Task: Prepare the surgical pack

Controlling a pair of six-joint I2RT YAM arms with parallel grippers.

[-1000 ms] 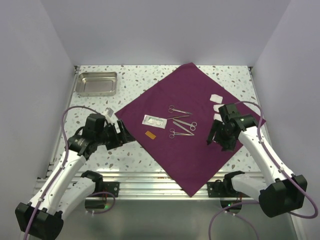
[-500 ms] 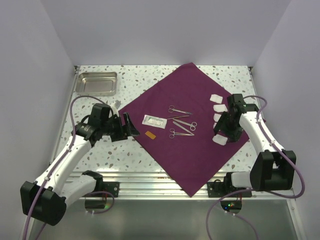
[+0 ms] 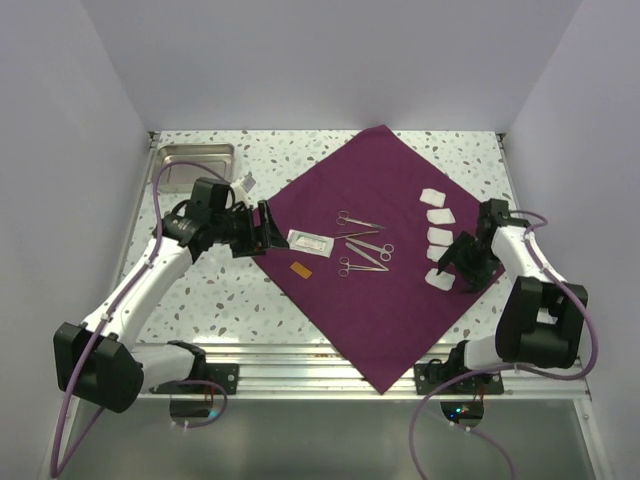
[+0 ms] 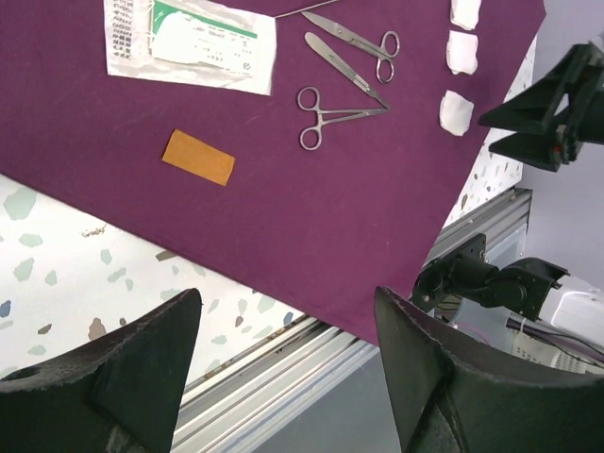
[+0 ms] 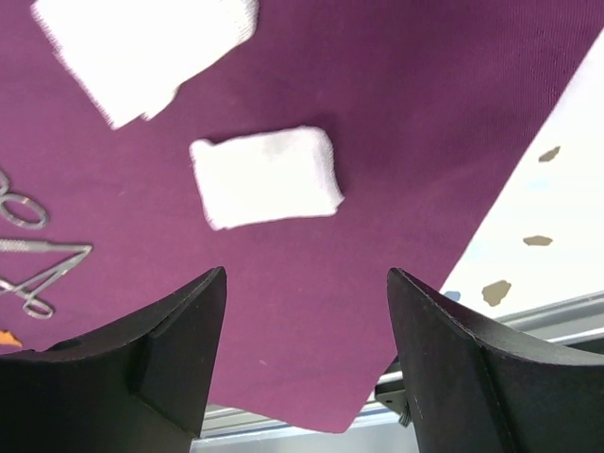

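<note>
Since the surgical pack (image 3: 385, 320) lies spread mid-table as a soft, light, limp sheet under the instruments (image 3: 362, 250), I'd pinch a bare corner, with the left gripper (image 3: 263, 227) over its left corner and the right gripper (image 3: 456, 264) near its right one, both gaping wide and empty.

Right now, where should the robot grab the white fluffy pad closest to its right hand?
Pinch the white pad across its two long edges, coming straight down from above. It lies flat on the purple cloth, so nothing sticks up to catch from the side. Its short width should fit best between the open right gripper. It lies apart from the next pad, leaving room.
</note>
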